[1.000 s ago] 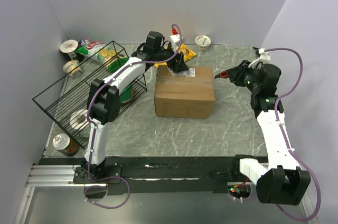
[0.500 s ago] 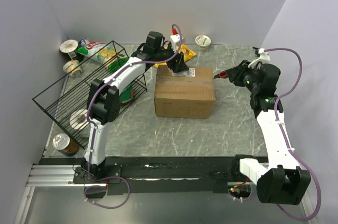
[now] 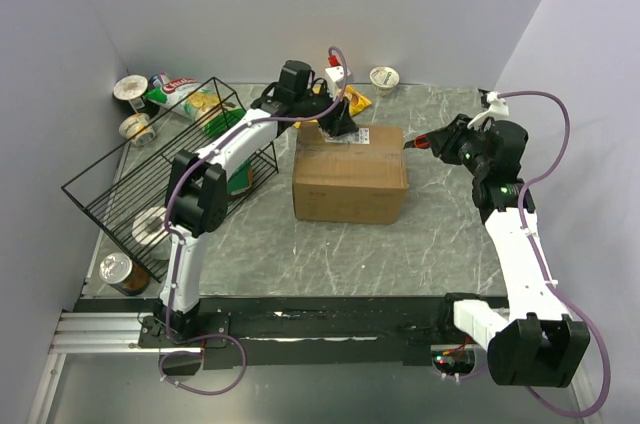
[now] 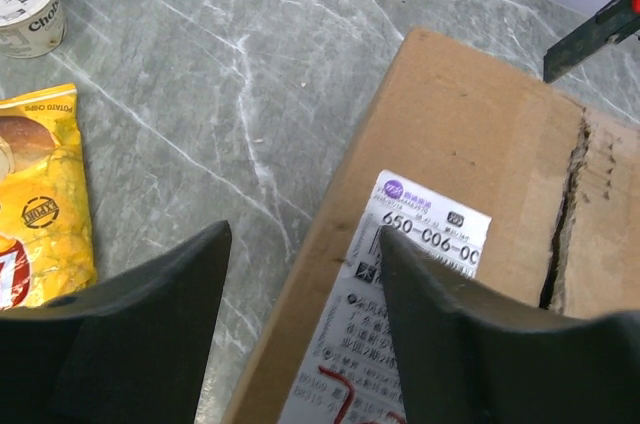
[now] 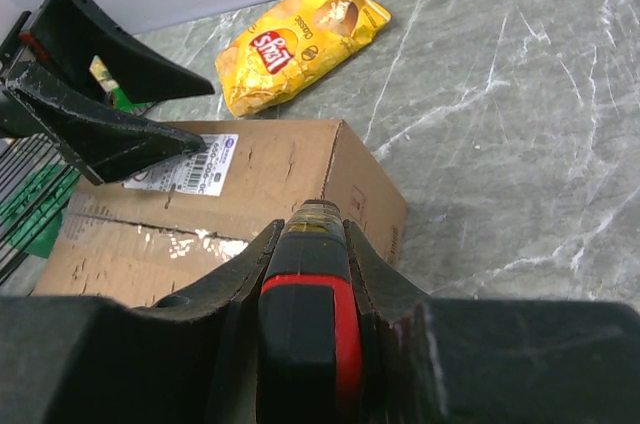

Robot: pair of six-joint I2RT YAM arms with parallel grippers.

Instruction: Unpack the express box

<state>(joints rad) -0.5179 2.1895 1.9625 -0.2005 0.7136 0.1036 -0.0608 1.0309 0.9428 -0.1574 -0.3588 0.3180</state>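
Observation:
The express box (image 3: 350, 176) is a brown carton lying mid-table with its white label (image 4: 415, 274) on top. A ragged slit (image 4: 563, 214) runs along its top seam. My left gripper (image 3: 338, 124) hovers over the middle of the box's far top edge. It is open, with one finger over the table and the other over the label (image 4: 303, 234). My right gripper (image 3: 428, 142) hangs just off the box's far-right corner, shut on a black-and-red utility knife (image 5: 310, 294). The knife's tip (image 4: 590, 29) points at the box top.
A black wire basket (image 3: 110, 206) holding snack packs stands tilted left of the box. A yellow chips bag (image 3: 355, 97) and a yogurt cup (image 3: 384, 77) lie behind the box. Cans and cups (image 3: 118, 272) sit along the left wall.
The left gripper's jaws have drawn a little closer together over the box's far edge. The right arm and knife have barely moved.

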